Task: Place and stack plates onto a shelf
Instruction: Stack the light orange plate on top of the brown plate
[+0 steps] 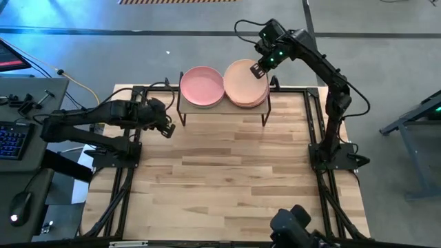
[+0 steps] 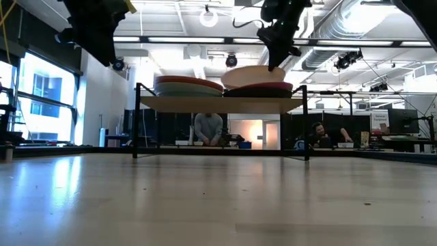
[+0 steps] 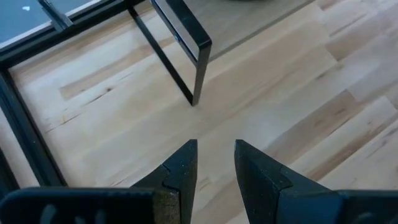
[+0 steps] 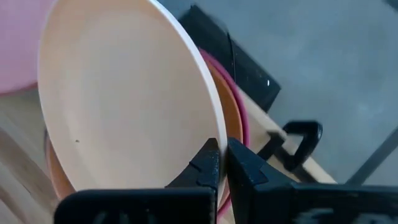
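The shelf (image 1: 224, 105) stands at the table's far edge on thin black legs and carries two stacks of plates. A pink plate (image 1: 202, 86) tops the left stack (image 2: 188, 86). On the right stack, a cream plate (image 1: 244, 83) lies tilted over an orange plate (image 4: 235, 127) and a magenta plate (image 2: 266, 89). My right gripper (image 1: 260, 69) is shut on the cream plate at the shelf's far right. My left gripper (image 3: 216, 165) hovers open over bare table by the shelf's left leg (image 3: 186, 68), touching nothing. My right gripper (image 4: 222, 163) pinches the cream plate's rim (image 4: 213, 134) at its far right side, one finger on the plate's face and one beneath it. The fingers come slanting down from the far right. The plate (image 2: 251, 75) is tilted, its held side raised and its opposite edge low over the stack.
Black frame rails (image 1: 313, 117) run along the table's sides and far edge, with a clamp (image 4: 298, 134) beside the shelf. Open wooden tabletop (image 1: 227, 179) lies on the near side of the shelf. A keyboard (image 1: 14, 138) sits off the table's left. People (image 2: 208, 128) are in the room behind.
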